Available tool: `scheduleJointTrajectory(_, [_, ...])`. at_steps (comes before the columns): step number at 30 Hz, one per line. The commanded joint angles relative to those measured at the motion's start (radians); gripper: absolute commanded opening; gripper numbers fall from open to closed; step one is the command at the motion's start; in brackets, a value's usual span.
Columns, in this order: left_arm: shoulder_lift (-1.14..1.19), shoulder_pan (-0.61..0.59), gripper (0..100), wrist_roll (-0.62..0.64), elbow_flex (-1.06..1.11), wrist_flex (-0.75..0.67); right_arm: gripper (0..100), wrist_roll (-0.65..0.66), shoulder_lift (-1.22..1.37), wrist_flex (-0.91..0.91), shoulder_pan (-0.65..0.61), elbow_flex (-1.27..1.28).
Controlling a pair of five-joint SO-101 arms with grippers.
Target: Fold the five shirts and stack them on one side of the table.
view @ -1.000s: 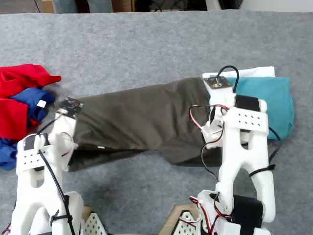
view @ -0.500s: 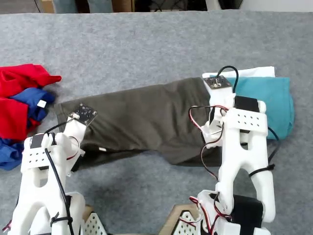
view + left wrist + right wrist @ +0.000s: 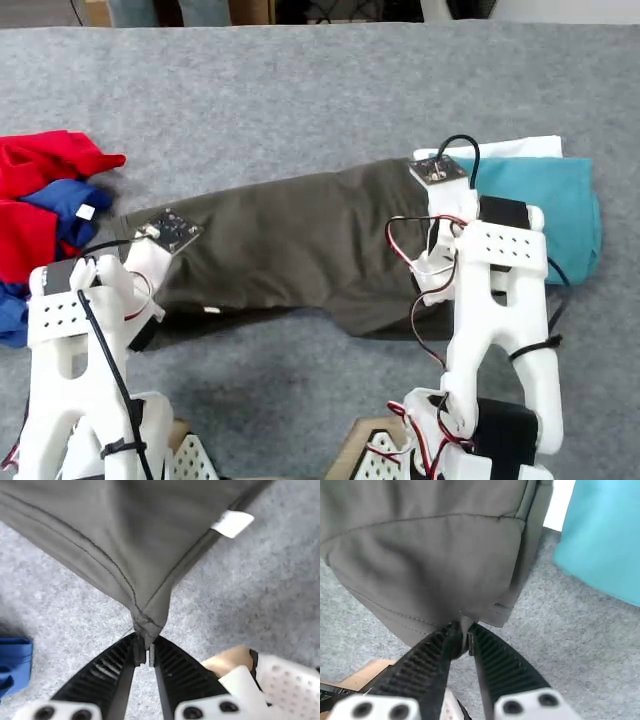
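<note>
An olive-green shirt (image 3: 290, 240) lies stretched across the middle of the grey table. My left gripper (image 3: 145, 652) is shut on a pinched corner of the olive-green shirt (image 3: 125, 545) at its left end. My right gripper (image 3: 461, 635) is shut on a fold of the olive-green shirt (image 3: 430, 555) at its right end, close to the folded teal shirt (image 3: 545, 205). The teal shirt lies on a folded white shirt (image 3: 520, 149) at the right. A heap of red and blue shirts (image 3: 45, 215) lies at the left edge.
Both white arms (image 3: 495, 300) rise from the near table edge. The grey cloth table (image 3: 300, 90) stretches bare behind the shirt. A blue shirt's edge (image 3: 12, 662) shows beside the left gripper. The teal shirt (image 3: 605, 540) sits just past the right gripper.
My left arm has moved slightly toward the near edge. The right arm has stayed put.
</note>
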Motion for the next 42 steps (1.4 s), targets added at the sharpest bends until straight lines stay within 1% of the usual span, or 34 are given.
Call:
scheduleJointTrajectory(1, [-0.014, -0.008, 4, -0.054, -0.015, 0.011, 6.9, 0.011, -0.031, -0.003, 0.017, -0.001])
scheduleJointTrajectory(2, [-0.014, -0.008, 6, -0.061, -0.013, 0.011, 10.8, 0.009, -0.038, -0.002, 0.015, -0.001])
scheduleJointTrajectory(5, [-0.021, -0.024, 19, -0.055, 0.002, 0.002, 22.1, 0.014, -0.038, 0.000, 0.008, -0.004])
scheduleJointTrajectory(7, [-0.021, -0.064, 25, -0.058, -0.012, -0.008, 25.7, 0.014, -0.038, 0.005, -0.006, -0.004])
scheduleJointTrajectory(11, [-0.021, -0.140, 26, -0.061, -0.056, -0.049, 25.8, 0.014, -0.038, 0.089, -0.017, -0.071])
scheduleJointTrajectory(13, [-0.021, -0.179, 26, -0.063, -0.117, -0.049, 25.6, 0.012, -0.036, 0.137, -0.015, -0.140])
scheduleJointTrajectory(15, [-0.021, -0.214, 26, -0.077, -0.208, -0.049, 20.7, 0.008, -0.030, 0.180, -0.021, -0.220])
scheduleJointTrajectory(16, [-0.018, -0.225, 25, -0.089, -0.255, -0.048, 15.5, 0.006, -0.030, 0.189, -0.032, -0.263])
scheduleJointTrajectory(18, [-0.011, -0.225, 18, -0.074, -0.343, -0.048, 2.0, -0.009, -0.028, 0.189, -0.069, -0.337])
scheduleJointTrajectory(19, [-0.009, -0.209, 11, -0.046, -0.377, -0.049, 1.5, -0.029, -0.021, 0.187, -0.092, -0.369])
scheduleJointTrajectory(20, [-0.009, -0.177, 5, -0.008, -0.401, -0.058, 4.5, -0.055, -0.007, 0.189, -0.123, -0.400])
scheduleJointTrajectory(21, [-0.008, -0.136, 2, 0.032, -0.407, -0.084, 5.4, -0.091, 0.015, 0.187, -0.150, -0.429])
scheduleJointTrajectory(23, [-0.008, -0.061, 6, 0.170, -0.389, -0.149, 2.7, -0.147, 0.082, 0.158, -0.204, -0.490])
scheduleJointTrajectory(25, [0.002, 0.008, 5, 0.347, -0.335, -0.264, 1.5, -0.189, 0.182, 0.107, -0.238, -0.555])
scheduleJointTrajectory(26, [0.020, 0.044, 3, 0.431, -0.291, -0.345, 1.6, -0.209, 0.240, 0.075, -0.247, -0.587])
scheduleJointTrajectory(28, [0.072, 0.085, 3, 0.562, -0.200, -0.519, 1.5, -0.241, 0.372, 0.005, -0.253, -0.657])
scheduleJointTrajectory(31, [0.209, 0.088, 3, 0.695, -0.051, -0.815, 1.5, -0.261, 0.582, -0.066, -0.249, -0.791])
scheduleJointTrajectory(34, [0.376, 0.059, 3, 0.746, 0.035, -1.046, 1.5, -0.259, 0.783, -0.078, -0.233, -0.954])
scheduleJointTrajectory(37, [0.540, -0.004, 3, 0.752, 0.038, -1.201, 1.5, -0.259, 0.967, -0.072, -0.198, -1.129])
scheduleJointTrajectory(39, [0.620, -0.041, 3, 0.752, 0.005, -1.229, 1.5, -0.259, 1.070, -0.072, -0.170, -1.236])
scheduleJointTrajectory(42, [0.641, -0.061, 3, 0.752, -0.079, -1.134, 1.5, -0.255, 1.198, -0.072, -0.135, -1.380])
